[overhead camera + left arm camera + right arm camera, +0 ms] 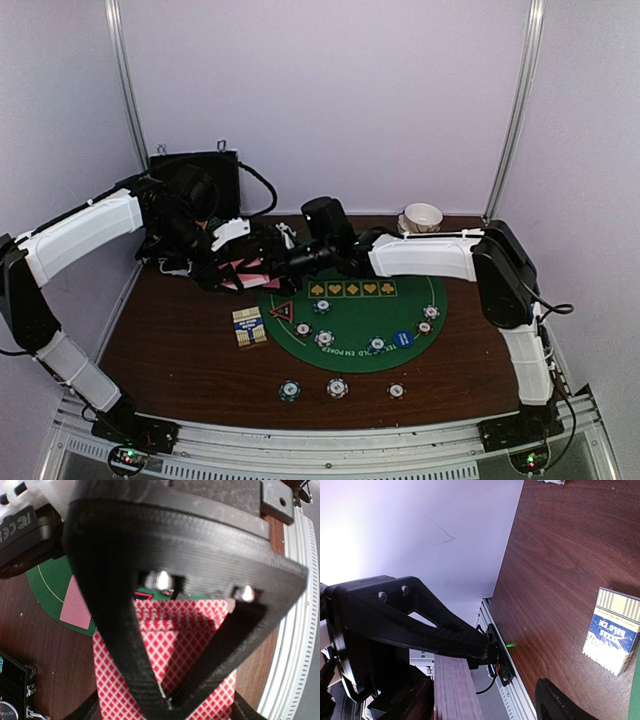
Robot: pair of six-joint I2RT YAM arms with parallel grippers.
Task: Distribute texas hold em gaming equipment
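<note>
My left gripper is shut on the deck of pink-backed cards [455, 695], held above the table's back left. My right gripper is still open, closing on that deck. One card [75, 605] lies face down at the edge of the green felt mat [350, 362]. Several stripe-edged chips [325, 338] sit on the mat, with the red-black triangle marker [282, 310] and the blue disc [402, 338]. Three more chips [337, 387] lie in front of the mat. I cannot pick out the orange disc.
A blue and cream card box [249, 326] lies left of the mat and shows in the right wrist view [614, 632]. The black hard case [195, 180] stands at the back left. Stacked white bowls [422, 217] stand at the back right.
</note>
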